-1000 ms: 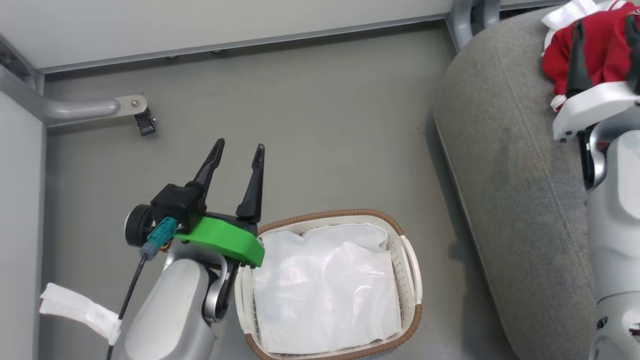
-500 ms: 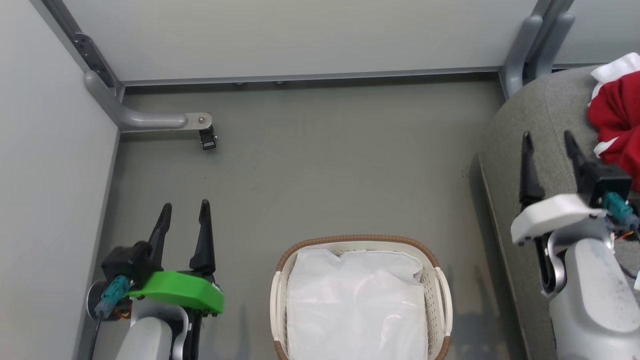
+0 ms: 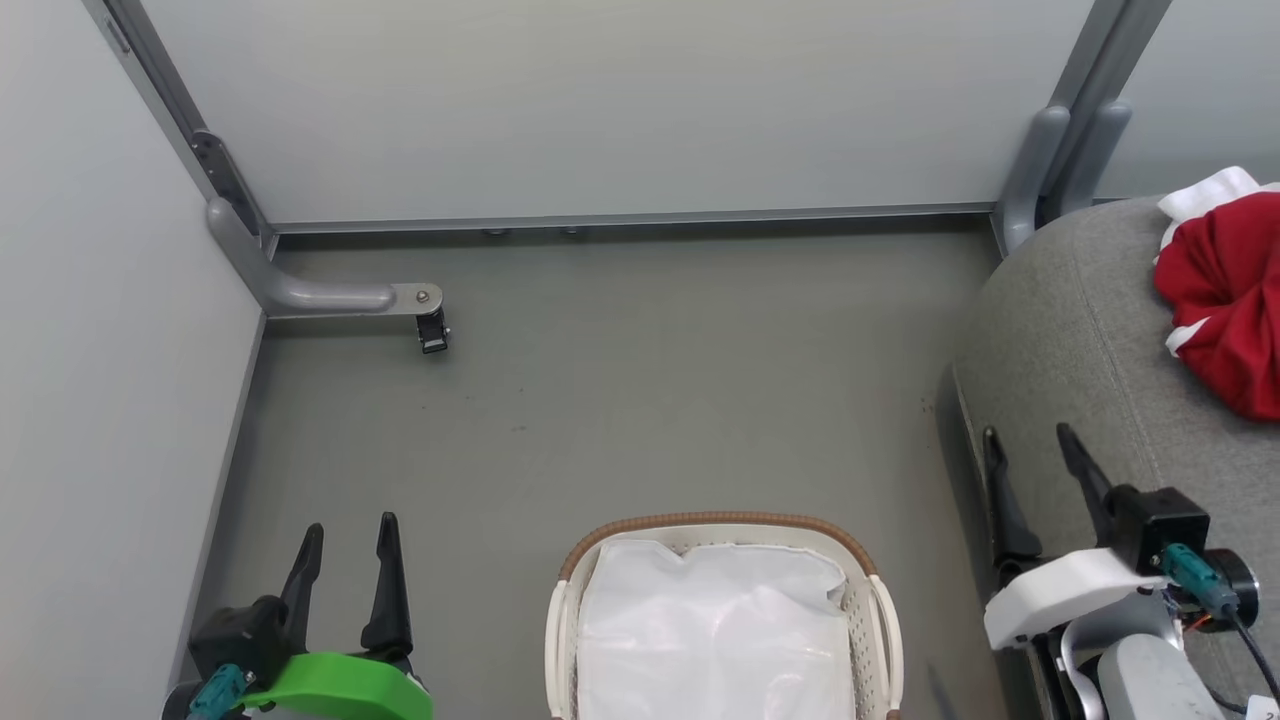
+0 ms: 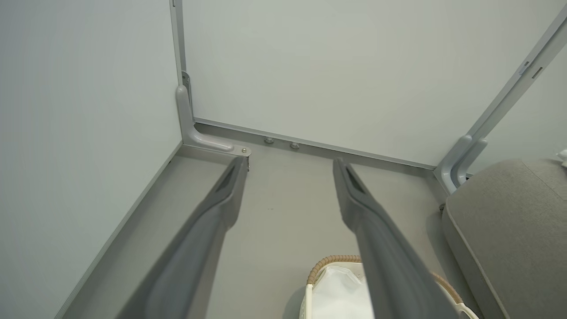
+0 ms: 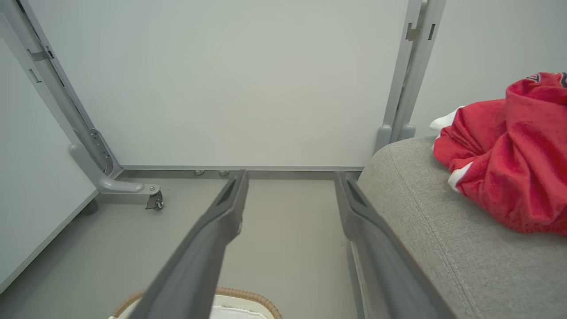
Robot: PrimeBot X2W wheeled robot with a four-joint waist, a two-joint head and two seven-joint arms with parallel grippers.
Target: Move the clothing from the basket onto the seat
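Change: right claw (image 3: 1027,432) has been drawn back from the clothing (image 3: 1225,300), now well apart.
Claws: left claw (image 3: 351,523) and right claw are held open, empty.
Clothing: piled on the seat (image 3: 1060,320), out of the basket (image 3: 700,520).

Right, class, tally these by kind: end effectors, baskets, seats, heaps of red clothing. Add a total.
end effectors: 2 (left end effector, right end effector)
basket: 1
seat: 1
red clothing heap: 1
total: 5

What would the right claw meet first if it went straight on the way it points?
Probably the grey back wall near its foot: the right claw points there over floor. The seat edge sits close beside one finger; depth is unclear.
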